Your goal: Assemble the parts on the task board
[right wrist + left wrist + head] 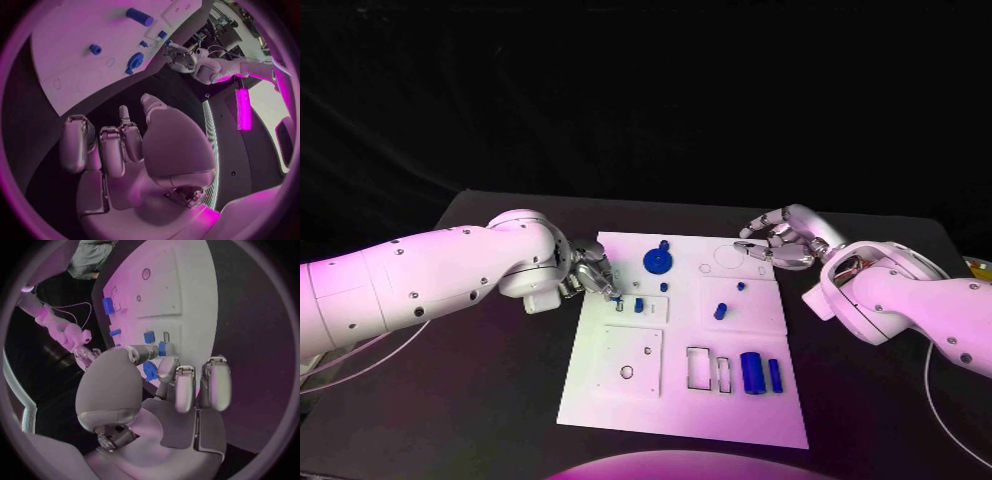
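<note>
Two silver hands are working over the white rectangular task board point(678, 395).
Left hand point(589, 272) is pinching a small blue peg point(149, 371) above its slot; right hand point(783, 240), fingers curled empty, is hovering farther off.

Task board point(678, 400) lies mid-table point(444, 400), between my hands. My left hand point(589, 272) sits over its left edge by small parts point(639, 304); my right hand point(783, 240) hovers off its far right corner.

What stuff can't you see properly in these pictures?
- Head view: the left hand covers its fingertips' contact with the task board; whether it pinches a part is unclear.
- Left wrist view: the hand hides the blue part partly.
- Head view: the right hand has curled fingers, contents too small.
</note>
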{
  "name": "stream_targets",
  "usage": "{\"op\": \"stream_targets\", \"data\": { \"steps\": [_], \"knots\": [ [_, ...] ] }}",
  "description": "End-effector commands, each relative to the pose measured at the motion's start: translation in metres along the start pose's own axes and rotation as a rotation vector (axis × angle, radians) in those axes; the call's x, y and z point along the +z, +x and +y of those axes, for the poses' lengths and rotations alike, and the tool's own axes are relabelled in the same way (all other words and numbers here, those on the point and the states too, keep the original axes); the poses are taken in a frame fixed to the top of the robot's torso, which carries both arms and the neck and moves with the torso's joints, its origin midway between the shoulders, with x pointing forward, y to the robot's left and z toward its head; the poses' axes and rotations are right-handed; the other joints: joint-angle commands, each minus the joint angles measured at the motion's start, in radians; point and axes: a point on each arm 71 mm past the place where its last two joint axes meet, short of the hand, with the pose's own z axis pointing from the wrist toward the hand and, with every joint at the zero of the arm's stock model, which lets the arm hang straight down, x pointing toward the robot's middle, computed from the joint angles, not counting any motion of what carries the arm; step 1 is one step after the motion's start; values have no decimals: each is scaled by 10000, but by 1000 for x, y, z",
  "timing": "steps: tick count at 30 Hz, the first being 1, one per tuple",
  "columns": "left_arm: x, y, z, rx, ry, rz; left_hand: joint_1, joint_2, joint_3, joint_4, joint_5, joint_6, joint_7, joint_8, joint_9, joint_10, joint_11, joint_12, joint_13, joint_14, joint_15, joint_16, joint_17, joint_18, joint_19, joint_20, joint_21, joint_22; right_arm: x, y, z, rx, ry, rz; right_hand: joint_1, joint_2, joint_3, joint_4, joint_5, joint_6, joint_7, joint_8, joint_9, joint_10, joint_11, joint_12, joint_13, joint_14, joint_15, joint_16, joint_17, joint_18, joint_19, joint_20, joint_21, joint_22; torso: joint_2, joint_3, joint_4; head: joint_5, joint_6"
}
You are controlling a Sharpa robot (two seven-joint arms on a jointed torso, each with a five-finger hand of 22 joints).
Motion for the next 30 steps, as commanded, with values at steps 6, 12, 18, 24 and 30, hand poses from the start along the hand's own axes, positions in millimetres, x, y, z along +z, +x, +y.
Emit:
{"op": "stream_targets", "data": {
  "steps": [6, 12, 18, 24, 30],
  "knots": [
    [2, 4, -4, 601, 147, -399, -67, 79, 1484, -1412, 74, 207, -135, 137, 234, 106, -15, 86, 26, 1058, -79, 41, 2635, -111, 85, -26, 59, 630, 0, 2, -1, -75, -23, 142, -94, 36, -50, 11, 48, -28, -30, 54, 15, -26, -49, -30, 850, 757, -87, -36, 1263, 143, -96, -6, -73, 440, 24, -7, -13, 1, -11],
    [4, 7, -5, 900, 6, -275, -109, 72, 1511, -1433, 79, 215, -142, 169, 206, 128, -21, 105, 48, 1058, -84, 41, 2635, -120, 113, -32, 77, 668, 0, 2, -1, -74, -17, 150, -94, 36, -50, 11, 48, -28, -30, 54, 15, -26, -49, -30, 850, 757, -87, -36, 1263, 143, -96, -6, -73, 440, 28, -4, -14, -1, -72],
    [6, 9, -7, 1096, -111, -62, -156, 68, 1530, -1451, 78, 225, -150, 206, 181, 148, -27, 119, 60, 1058, -89, 41, 2635, -118, 107, -38, 74, 661, -1, 2, -1, -71, -7, 157, -94, 36, -50, 11, 48, -28, -30, 54, 15, -26, -49, -30, 850, 757, -87, -36, 1263, 143, -96, -6, -73, 440, 23, -7, -16, -5, -91],
    [7, 11, -8, 1230, -158, 133, -202, 69, 1543, -1466, 75, 235, -159, 242, 156, 177, -35, 143, 88, 1058, -93, 41, 2635, -122, 119, -43, 82, 679, -1, 3, -1, -70, -4, 161, -94, 36, -50, 11, 48, -28, -30, 54, 15, -26, -49, -30, 850, 757, -87, -36, 1263, 143, -96, -6, -73, 440, 16, -5, -16, -1, -111],
    [7, 13, -7, 1316, -220, 268, -264, 83, 1560, -1483, 69, 250, -174, 293, 120, 214, -47, 170, 117, 1058, -101, 41, 2635, -128, 135, -48, 93, 702, -1, 3, -2, -70, 1, 162, -94, 36, -50, 11, 48, -28, -30, 54, 15, -26, -49, -30, 850, 757, -87, -36, 1263, 143, -96, -6, -73, 440, 18, 0, -15, 2, -123]
  ]
}}
